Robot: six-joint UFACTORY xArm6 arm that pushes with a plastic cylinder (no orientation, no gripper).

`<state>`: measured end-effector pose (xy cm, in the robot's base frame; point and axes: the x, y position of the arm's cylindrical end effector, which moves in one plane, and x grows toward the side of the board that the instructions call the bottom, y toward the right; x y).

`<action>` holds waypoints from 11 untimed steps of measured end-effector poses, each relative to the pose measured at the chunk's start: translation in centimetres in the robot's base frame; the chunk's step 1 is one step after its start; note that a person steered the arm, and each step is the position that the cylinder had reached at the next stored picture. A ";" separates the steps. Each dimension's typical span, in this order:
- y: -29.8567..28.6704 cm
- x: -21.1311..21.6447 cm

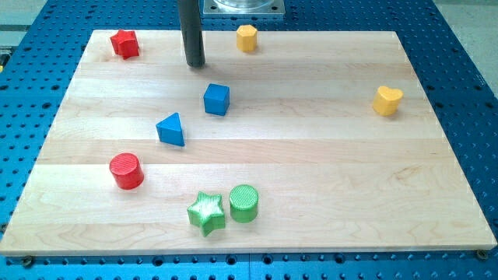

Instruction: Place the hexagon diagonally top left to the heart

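Observation:
The yellow hexagon (247,37) sits near the board's top edge, a little right of centre. The yellow heart (387,100) lies far to the view's right, lower than the hexagon. My tip (195,64) is on the board to the left of the hexagon and slightly below it, a short gap apart. It stands up and to the left of the blue cube (217,99).
A red star (124,43) is at the top left. A blue triangle (171,130) lies left of centre. A red cylinder (126,171) is at lower left. A green star (207,213) and green cylinder (243,203) stand close together near the bottom. The wooden board (311,155) rests on a blue perforated table.

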<state>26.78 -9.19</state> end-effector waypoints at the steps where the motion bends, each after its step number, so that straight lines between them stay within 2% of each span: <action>1: 0.0 -2.5; 4: 6.6 -4.0; 6: 5.0 -4.8; 7: 7.1 -7.3; 8: 9.3 -7.5; 9: 13.1 -7.4; 11: 16.8 -3.3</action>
